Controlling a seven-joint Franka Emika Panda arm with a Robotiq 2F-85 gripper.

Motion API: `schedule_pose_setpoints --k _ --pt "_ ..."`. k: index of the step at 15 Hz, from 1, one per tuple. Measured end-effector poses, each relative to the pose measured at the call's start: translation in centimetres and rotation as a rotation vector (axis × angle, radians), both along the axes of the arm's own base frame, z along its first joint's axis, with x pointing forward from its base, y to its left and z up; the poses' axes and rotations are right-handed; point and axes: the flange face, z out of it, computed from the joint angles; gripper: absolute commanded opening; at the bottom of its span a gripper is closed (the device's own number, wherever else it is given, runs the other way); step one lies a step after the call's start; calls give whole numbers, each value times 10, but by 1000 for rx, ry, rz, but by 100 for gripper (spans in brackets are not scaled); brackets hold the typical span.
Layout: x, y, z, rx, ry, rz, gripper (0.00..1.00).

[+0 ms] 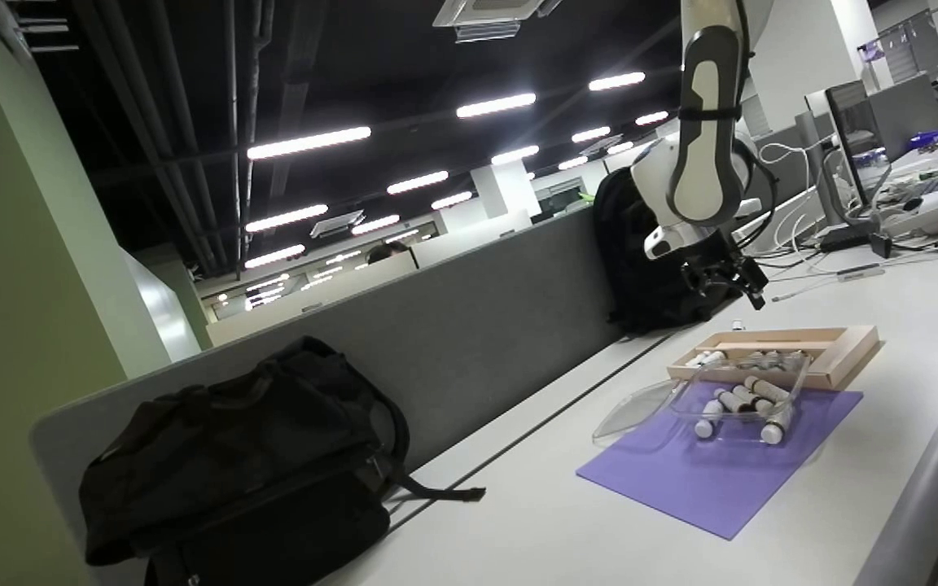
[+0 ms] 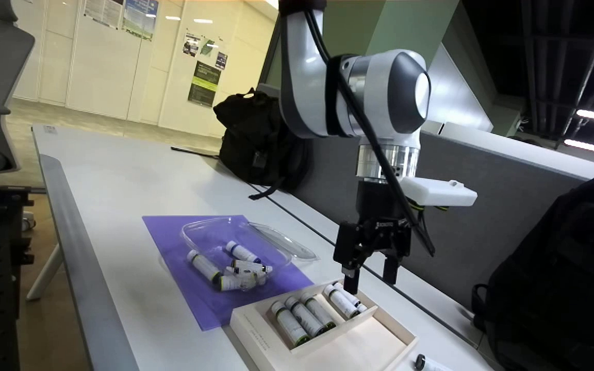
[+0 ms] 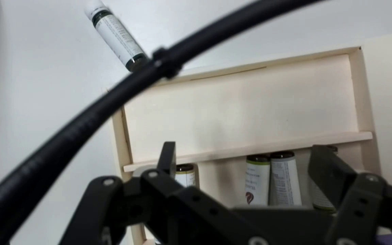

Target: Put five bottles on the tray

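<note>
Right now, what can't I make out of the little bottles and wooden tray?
Bottles in the tray, wrist view: partly hidden by the hand.
Part of the tray, wrist view: behind the black cable.
Loose bottle, in an exterior view: cut off by the bottom edge.
Piled bottles in the clear container, both exterior views: overlapping, exact number unclear.
Label print, both exterior views: too small to read.

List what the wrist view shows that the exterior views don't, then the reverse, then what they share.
Only the wrist view: a red logo on a bottle in the tray.

Only the exterior views: the clear container with more bottles in it, and a black backpack.

Shared: that tray, the loose bottle outside it, the open gripper, and the purple mat, just a patch at the wrist view's bottom edge.
</note>
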Motion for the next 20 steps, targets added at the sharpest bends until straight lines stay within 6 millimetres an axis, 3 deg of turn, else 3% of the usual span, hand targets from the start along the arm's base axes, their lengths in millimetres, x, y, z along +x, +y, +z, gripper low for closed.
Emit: schedule_pose_setpoints --k 6,8,13,16,20 --pt "4 -1 2 -6 -17 14 100" --pt "13 -16 14 -39 -60 48 100" --pt "39 -83 60 -140 -103 189 100" --pt "53 -118 84 -134 -108 150 100" --pt "59 -120 86 -131 -107 140 100"
